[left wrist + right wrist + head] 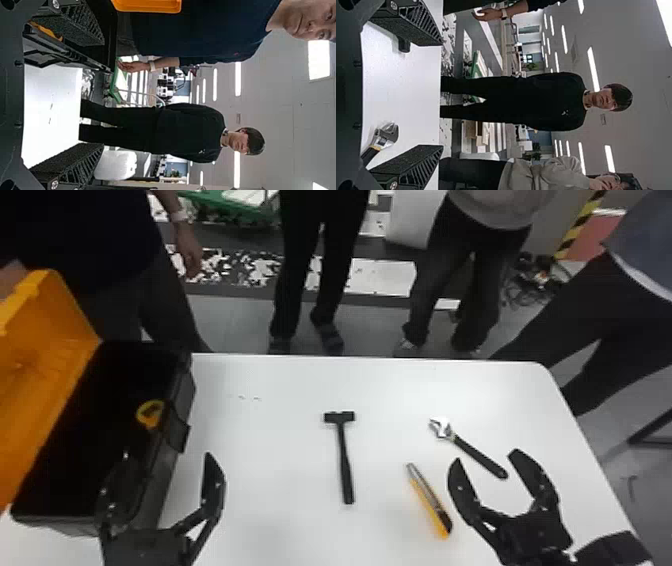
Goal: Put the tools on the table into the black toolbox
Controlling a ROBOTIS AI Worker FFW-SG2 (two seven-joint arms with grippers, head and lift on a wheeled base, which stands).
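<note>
Right claw (486, 455) beside yellow knife (429, 501)

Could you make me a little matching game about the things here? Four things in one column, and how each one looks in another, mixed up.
Things:
1. Hammer
2. Wrench
3. Box cutter
4. Toolbox lid

Looks:
A. Orange, standing open
B. Silver head, dark handle
C. Black all over
D. Mostly yellow, silver at one end

Right pairs: 1-C, 2-B, 3-D, 4-A
</note>
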